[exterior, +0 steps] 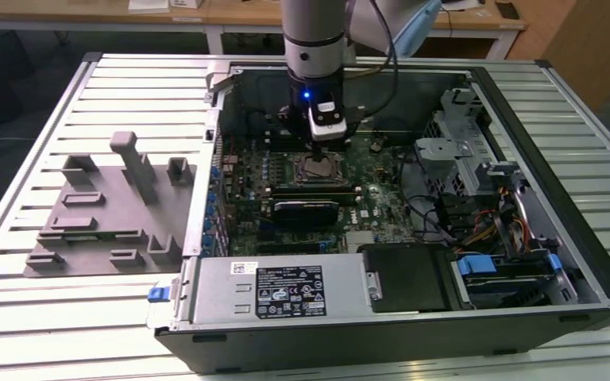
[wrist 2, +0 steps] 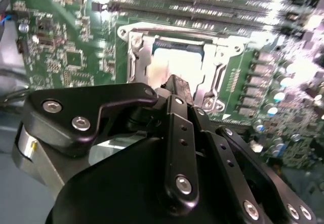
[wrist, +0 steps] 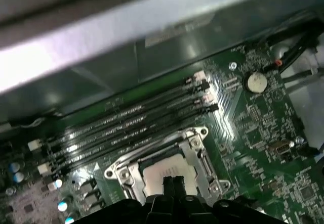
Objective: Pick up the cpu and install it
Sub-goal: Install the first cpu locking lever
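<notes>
The cpu [exterior: 319, 169] is a shiny silver square lying flat inside the metal socket frame [exterior: 339, 176] on the motherboard of the open computer case. In both wrist views the cpu [wrist 2: 169, 62] [wrist: 161, 175] sits within the frame [wrist 2: 225, 62] [wrist: 196, 150], partly hidden by the fingers. My gripper [exterior: 322, 152] hangs straight down over the socket. Its two narrow fingertips [wrist: 168, 184] stand together just above the chip's surface, with nothing visibly held between them. The gripper [wrist 2: 174, 82] [wrist: 173, 183] is shut.
Memory slots [wrist: 131, 123] run beside the socket, near the case wall [wrist: 101, 42]. A grey fixture block plate [exterior: 104, 214] lies on the slatted table at the exterior view's left. The power supply [exterior: 273, 290], drive cage [exterior: 496, 266] and cables [exterior: 464, 222] fill the case's near side.
</notes>
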You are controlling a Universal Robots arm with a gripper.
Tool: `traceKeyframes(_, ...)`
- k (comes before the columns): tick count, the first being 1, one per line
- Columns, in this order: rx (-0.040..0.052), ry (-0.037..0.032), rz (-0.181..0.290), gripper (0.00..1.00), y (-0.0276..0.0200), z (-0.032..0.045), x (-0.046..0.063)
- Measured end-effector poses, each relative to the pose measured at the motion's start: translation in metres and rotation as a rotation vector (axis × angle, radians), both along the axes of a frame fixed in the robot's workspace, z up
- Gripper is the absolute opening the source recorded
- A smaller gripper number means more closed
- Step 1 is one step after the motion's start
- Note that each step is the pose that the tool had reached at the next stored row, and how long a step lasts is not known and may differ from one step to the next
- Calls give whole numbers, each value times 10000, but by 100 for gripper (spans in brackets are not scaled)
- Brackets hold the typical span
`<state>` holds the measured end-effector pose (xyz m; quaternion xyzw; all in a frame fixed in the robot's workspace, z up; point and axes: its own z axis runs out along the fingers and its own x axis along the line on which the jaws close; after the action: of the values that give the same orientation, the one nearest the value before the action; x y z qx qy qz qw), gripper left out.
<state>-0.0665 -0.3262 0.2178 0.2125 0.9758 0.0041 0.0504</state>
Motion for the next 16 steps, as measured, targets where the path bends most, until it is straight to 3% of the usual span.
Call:
traceKeyframes(2,-52,67,0,11,-10,-1,-1)
traceKeyframes(9,-50,86,2,11,-10,-2,6)
traceKeyframes(11,-59,153,12,11,-11,-2,25)
traceKeyframes(16,-67,441,101,11,-11,-2,84)
